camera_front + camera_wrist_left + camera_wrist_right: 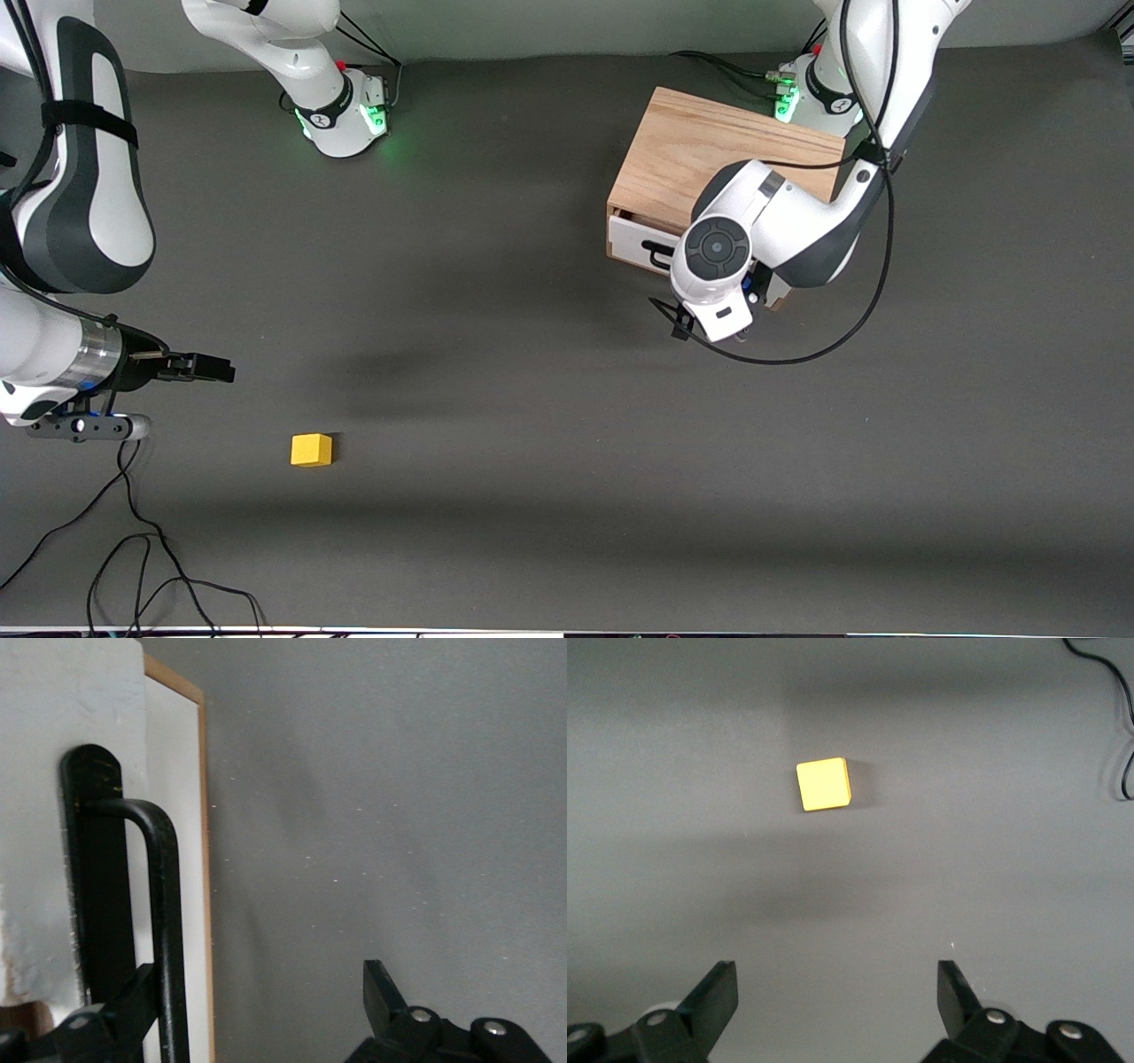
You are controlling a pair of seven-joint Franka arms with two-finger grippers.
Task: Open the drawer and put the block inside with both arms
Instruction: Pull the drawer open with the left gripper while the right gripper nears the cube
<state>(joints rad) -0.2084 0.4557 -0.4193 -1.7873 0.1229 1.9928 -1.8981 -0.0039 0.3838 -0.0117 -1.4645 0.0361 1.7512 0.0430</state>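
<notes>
The light wooden box [709,155] stands near the left arm's base. Its white drawer front [633,237] with the black bar handle [656,257] faces the front camera, and a thin dark gap shows above it. The left arm's wrist [719,257] hangs in front of the drawer and hides its fingers there. In the left wrist view the left gripper [261,983] is open, with one finger [124,1005] against the handle bar [168,921]. The yellow block [311,449] lies on the mat. The right gripper [221,369] is open and empty over the mat beside the block, which lies ahead of it in the right wrist view [824,784].
Black cables [151,567] trail on the grey mat near the front edge at the right arm's end, also in the right wrist view [1123,726]. A black cable [850,328] loops from the left arm beside the box.
</notes>
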